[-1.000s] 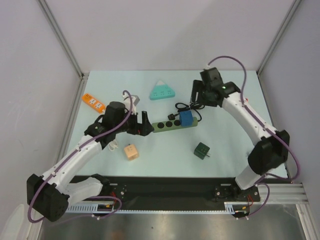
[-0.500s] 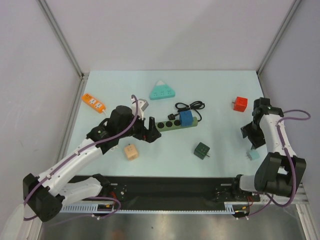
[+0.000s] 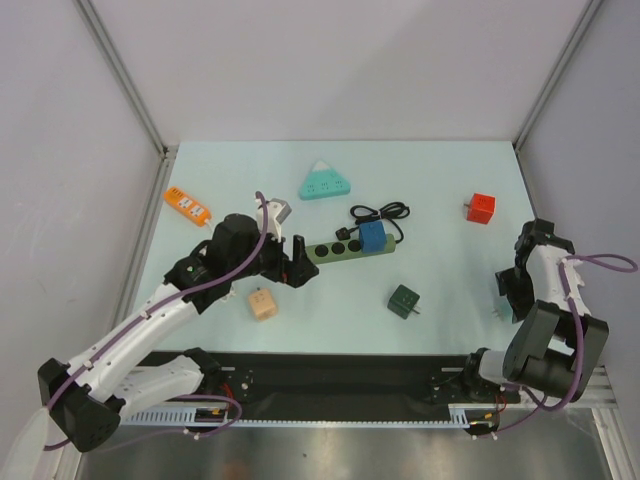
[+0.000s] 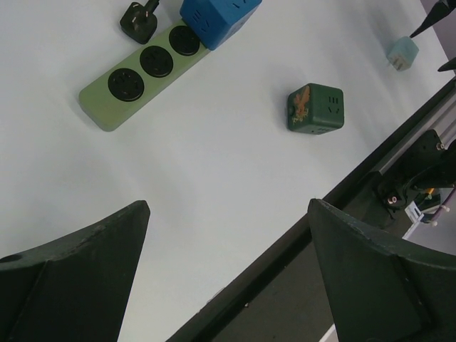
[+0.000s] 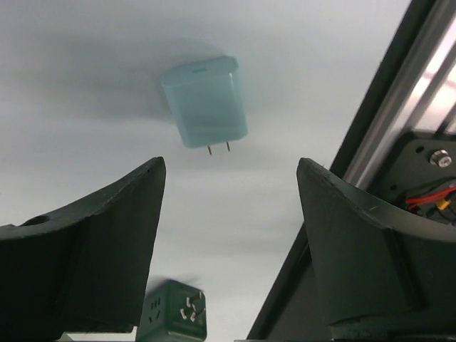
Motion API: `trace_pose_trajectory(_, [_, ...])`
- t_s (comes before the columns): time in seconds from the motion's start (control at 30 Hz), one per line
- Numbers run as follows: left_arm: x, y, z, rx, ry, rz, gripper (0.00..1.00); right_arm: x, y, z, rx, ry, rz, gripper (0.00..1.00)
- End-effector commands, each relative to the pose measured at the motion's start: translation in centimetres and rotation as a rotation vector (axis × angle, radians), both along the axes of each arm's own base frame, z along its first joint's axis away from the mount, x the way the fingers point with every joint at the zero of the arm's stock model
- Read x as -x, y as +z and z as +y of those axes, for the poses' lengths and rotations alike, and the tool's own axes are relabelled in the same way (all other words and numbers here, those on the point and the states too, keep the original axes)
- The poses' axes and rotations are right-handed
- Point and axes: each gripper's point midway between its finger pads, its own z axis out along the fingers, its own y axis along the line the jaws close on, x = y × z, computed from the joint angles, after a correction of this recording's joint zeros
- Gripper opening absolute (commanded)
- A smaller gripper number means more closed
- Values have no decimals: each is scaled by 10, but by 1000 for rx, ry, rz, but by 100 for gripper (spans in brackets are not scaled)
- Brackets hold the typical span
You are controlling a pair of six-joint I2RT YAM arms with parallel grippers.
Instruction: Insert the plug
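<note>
The green power strip lies mid-table with a blue cube adapter in its right end; in the left wrist view the strip shows three free round sockets. A black plug on a coiled cable lies behind it. A light blue two-prong plug lies on the table near the right front edge. My right gripper is open just short of its prongs, and the arm mostly hides the plug from above. My left gripper is open and empty at the strip's left end.
A green cube sits in front of the strip. A red cube is at the right and a peach cube by the left arm. A teal triangular socket and an orange strip lie further back. The black front rail runs beside the light blue plug.
My right arm has swung from the far side of the strip to the right front edge, over the light blue plug, uncovering the red cube. My left gripper shifted slightly by the strip's end.
</note>
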Motion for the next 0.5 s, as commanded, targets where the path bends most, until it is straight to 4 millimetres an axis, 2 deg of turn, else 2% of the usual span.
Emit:
trace_pose_trajectory(0.0, [-2,5,0,10,19,-14,100,-16,-10,-16,45,3,-45,79])
trace_pose_trajectory(0.2, [-6,3,-2,-1,22,-5,99,-18,-34,-21,40,31,-3,80])
trace_pose_trajectory(0.47, [-9,4,-5,3,24,4,99,-30,-49,-23,27,102,-17,76])
